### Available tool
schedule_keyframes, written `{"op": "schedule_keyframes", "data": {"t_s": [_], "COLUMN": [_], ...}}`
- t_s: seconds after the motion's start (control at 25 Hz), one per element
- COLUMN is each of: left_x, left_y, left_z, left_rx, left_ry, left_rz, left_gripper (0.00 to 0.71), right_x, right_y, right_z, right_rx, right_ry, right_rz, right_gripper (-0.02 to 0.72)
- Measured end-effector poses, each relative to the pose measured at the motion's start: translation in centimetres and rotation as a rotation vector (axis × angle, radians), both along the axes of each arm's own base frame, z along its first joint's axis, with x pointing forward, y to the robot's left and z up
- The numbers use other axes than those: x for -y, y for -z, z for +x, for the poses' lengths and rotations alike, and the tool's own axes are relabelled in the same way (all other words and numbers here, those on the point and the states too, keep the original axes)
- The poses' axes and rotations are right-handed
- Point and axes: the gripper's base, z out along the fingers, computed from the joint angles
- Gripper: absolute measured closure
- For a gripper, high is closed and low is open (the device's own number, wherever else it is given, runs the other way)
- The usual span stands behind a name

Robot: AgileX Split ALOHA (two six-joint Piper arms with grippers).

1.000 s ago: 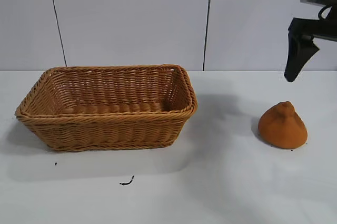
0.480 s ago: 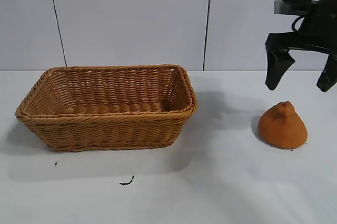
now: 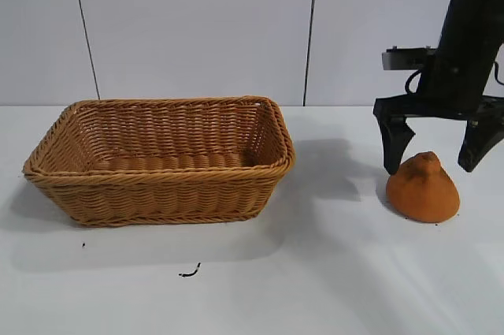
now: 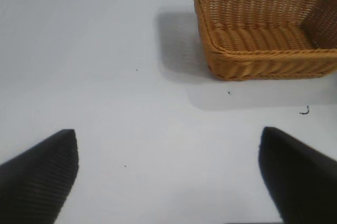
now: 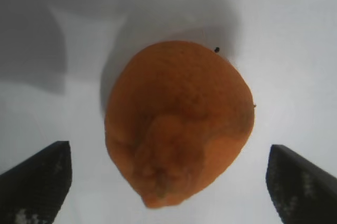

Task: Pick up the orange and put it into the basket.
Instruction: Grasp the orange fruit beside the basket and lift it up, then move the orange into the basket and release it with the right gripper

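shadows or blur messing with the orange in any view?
Exterior view: the orange is sharp, soft shadow at its base; the basket throws a wide grey shadow on the table. Right wrist view: the orange is somewhat blurred, broad shadows behind it; the right claw fingertips look soft at the frame edge.

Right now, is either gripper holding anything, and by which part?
Nothing is held. The right gripper straddles the orange's knobbed top, jaws open and clear of it. The left gripper hangs open and empty.

White table; basket left; orange right, well apart.
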Motion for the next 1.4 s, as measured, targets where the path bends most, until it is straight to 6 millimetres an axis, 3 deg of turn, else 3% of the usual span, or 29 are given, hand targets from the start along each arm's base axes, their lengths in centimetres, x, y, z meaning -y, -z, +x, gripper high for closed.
{"op": "schedule_keyframes", "data": {"t_s": [0.08, 0.16, 0.2, 0.36, 0.64, 0.76, 0.88, 1.04, 1.08, 1.36, 1.4], "left_x": [0.0, 0.0, 0.0, 0.0, 0.0, 0.0, 0.0, 0.0, 0.0, 0.0, 0.0], "left_y": [0.0, 0.0, 0.0, 0.0, 0.0, 0.0, 0.0, 0.0, 0.0, 0.0, 0.0], "left_z": [0.0, 0.0, 0.0, 0.0, 0.0, 0.0, 0.0, 0.0, 0.0, 0.0, 0.0], "left_rx": [0.000, 0.000, 0.000, 0.000, 0.000, 0.000, 0.000, 0.000, 0.000, 0.000, 0.000], "left_ry": [0.000, 0.000, 0.000, 0.000, 0.000, 0.000, 0.000, 0.000, 0.000, 0.000, 0.000], "left_rz": [0.000, 0.000, 0.000, 0.000, 0.000, 0.000, 0.000, 0.000, 0.000, 0.000, 0.000], "left_gripper": [0.044, 0.044, 0.044, 0.044, 0.044, 0.044, 0.044, 0.044, 0.044, 0.044, 0.044], "right_x": [0.0, 0.0, 0.0, -0.2, -0.5, -0.8, -1.5, -4.7, -4.7, -14.7, -17.5], "right_y": [-0.1, -0.7, -1.4, -5.1, -14.5, -16.5, -17.2, -17.3, -17.3, -17.5, -17.7], "right_z": [0.1, 0.3, 0.5, 1.8, 4.6, 5.0, 5.0, 4.5, 4.5, 2.0, 1.2], "right_rx": [0.003, 0.001, 0.004, 0.052, 0.298, 0.358, 0.378, 0.373, 0.373, 0.418, 0.460], "right_ry": [0.003, 0.003, 0.003, 0.005, 0.007, 0.016, 0.012, -0.054, -0.054, -0.266, -0.323], "right_rz": [0.000, 0.000, 0.000, 0.005, 0.037, 0.067, 0.088, 0.103, 0.103, 0.163, 0.190], "right_gripper": [0.333, 0.564, 0.626, 0.640, 0.640, 0.640, 0.640, 0.640, 0.640, 0.640, 0.640]}}
